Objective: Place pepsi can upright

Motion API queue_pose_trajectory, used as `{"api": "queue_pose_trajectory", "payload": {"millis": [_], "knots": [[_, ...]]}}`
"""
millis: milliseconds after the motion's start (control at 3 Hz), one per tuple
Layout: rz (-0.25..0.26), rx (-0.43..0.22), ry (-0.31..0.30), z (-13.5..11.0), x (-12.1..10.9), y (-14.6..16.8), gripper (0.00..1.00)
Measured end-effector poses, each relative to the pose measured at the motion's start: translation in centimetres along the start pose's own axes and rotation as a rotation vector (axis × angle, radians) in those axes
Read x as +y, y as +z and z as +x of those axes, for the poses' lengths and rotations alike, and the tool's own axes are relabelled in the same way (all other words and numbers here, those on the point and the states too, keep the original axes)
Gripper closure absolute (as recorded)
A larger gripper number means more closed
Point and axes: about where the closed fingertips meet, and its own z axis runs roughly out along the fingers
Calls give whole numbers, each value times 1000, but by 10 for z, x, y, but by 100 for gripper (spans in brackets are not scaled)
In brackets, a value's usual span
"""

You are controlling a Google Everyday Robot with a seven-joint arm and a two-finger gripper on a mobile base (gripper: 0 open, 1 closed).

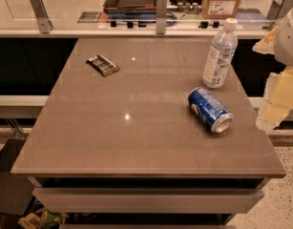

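Pepsi can (210, 109): laid on its side near the right edge of the tabletop (136, 142), silver end turned toward the front right corner.
Water bottle (219, 55): stood upright just behind the can.
Gripper (278, 97): seen beyond the right edge, apart from the can; it is spread wide.

Grey table (136, 142) bears lying pepsi can (210, 109), upright water bottle (220, 56), dark packet (102, 65); pincer (274, 106) beside its right edge.
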Motion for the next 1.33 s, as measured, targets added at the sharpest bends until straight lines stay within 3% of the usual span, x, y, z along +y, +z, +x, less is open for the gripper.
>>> {"api": "queue_pose_trajectory", "payload": {"millis": [333,667,1333], "knots": [[0,0,0,0,0,0,0],[-8,27,60,-2,-3,7,0],[-107,98,354,-11,-11,48,0]]}}
